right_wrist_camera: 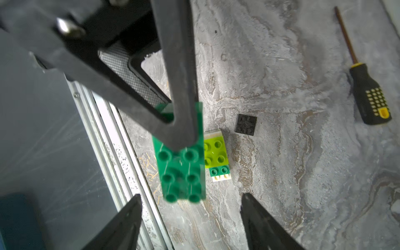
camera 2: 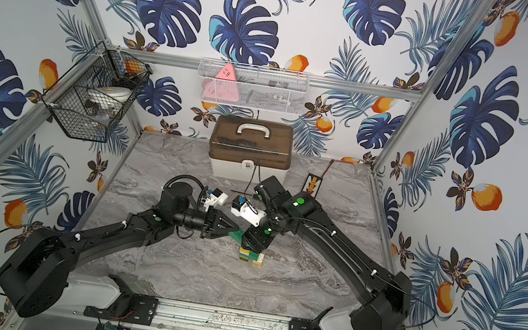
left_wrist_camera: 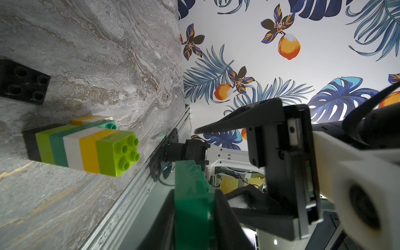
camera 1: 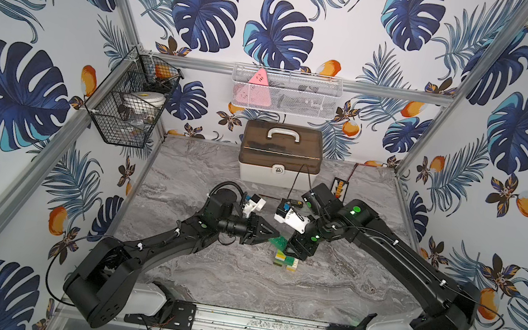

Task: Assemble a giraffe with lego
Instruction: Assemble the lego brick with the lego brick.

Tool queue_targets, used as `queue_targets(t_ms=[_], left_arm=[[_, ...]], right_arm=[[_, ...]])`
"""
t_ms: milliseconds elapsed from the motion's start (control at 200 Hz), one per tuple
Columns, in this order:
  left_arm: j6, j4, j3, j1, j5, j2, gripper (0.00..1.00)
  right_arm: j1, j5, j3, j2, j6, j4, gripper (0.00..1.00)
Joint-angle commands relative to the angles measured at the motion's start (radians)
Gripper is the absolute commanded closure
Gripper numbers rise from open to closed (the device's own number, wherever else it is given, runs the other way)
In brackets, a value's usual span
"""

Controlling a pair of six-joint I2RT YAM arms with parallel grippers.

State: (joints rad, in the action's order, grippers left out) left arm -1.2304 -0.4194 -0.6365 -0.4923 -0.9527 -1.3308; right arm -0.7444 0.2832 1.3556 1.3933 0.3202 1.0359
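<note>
Right wrist view gives you the clearest read: the left tool is clamped on one end of a long dark green brick, studs facing the camera, and holds it up off the bench. The brick's free end reaches into the gap between the fingers of the right tool. Those fingers are spread wide, one to each side of the brick, and neither one shows contact with it.

Just beyond the held brick you can see the giraffe, standing upright on the bench with a lime brick on top and a lower green and white step beside it. In the left wrist view its column reads black, lime, green, white, yellow, lime from the bench upward. In both top views it stands about midway between the left and right edges of the bench, nearer the front edge, just under the two tools where they meet.

A loose black brick lies flat near the giraffe, apart from it. A screwdriver with a black and yellow handle lies well apart, toward the back edge.
</note>
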Motion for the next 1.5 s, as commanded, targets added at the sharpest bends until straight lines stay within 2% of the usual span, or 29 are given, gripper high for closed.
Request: queue_targets(t_ms=[0, 120, 225, 285, 355, 445, 605, 841, 1206, 1496], left_arm=[[-0.108, -0.249, 0.036, -0.002, 0.013, -0.039, 1.0], [-0.245, -0.558, 0.11, -0.001, 0.053, -0.127, 1.0], [-0.355, -0.816, 0.166, 0.0, 0.104, -0.215, 1.0], [-0.395, -0.921, 0.186, -0.005, 0.131, -0.261, 1.0], [-0.422, -0.998, 0.2, -0.012, 0.149, -0.295, 1.0], [-0.415, -1.009, 0.221, -0.021, 0.165, -0.29, 1.0], [-0.377, -0.944, 0.243, -0.027, 0.181, -0.243, 1.0], [-0.357, -0.897, 0.258, -0.042, 0.169, -0.232, 1.0], [-0.372, -0.939, 0.283, -0.051, 0.175, -0.266, 1.0], [-0.415, -1.051, 0.302, -0.054, 0.187, -0.345, 1.0]], right_arm=[[0.059, 0.113, -0.083, -0.101, -0.177, -0.114, 0.19], [0.123, 0.185, -0.226, -0.22, -0.431, -0.272, 0.16], [0.127, 0.178, -0.345, -0.28, -0.64, -0.411, 0.16], [0.126, 0.197, -0.375, -0.281, -0.695, -0.463, 0.16], [0.126, 0.199, -0.359, -0.251, -0.707, -0.427, 0.16], [0.127, 0.189, -0.332, -0.211, -0.712, -0.366, 0.16], [0.127, 0.19, -0.366, -0.197, -0.755, -0.397, 0.16], [0.128, 0.174, -0.326, -0.132, -0.737, -0.329, 0.16], [0.133, 0.163, -0.317, -0.14, -0.739, -0.33, 0.17], [0.132, 0.162, -0.329, -0.128, -0.737, -0.311, 0.19]])
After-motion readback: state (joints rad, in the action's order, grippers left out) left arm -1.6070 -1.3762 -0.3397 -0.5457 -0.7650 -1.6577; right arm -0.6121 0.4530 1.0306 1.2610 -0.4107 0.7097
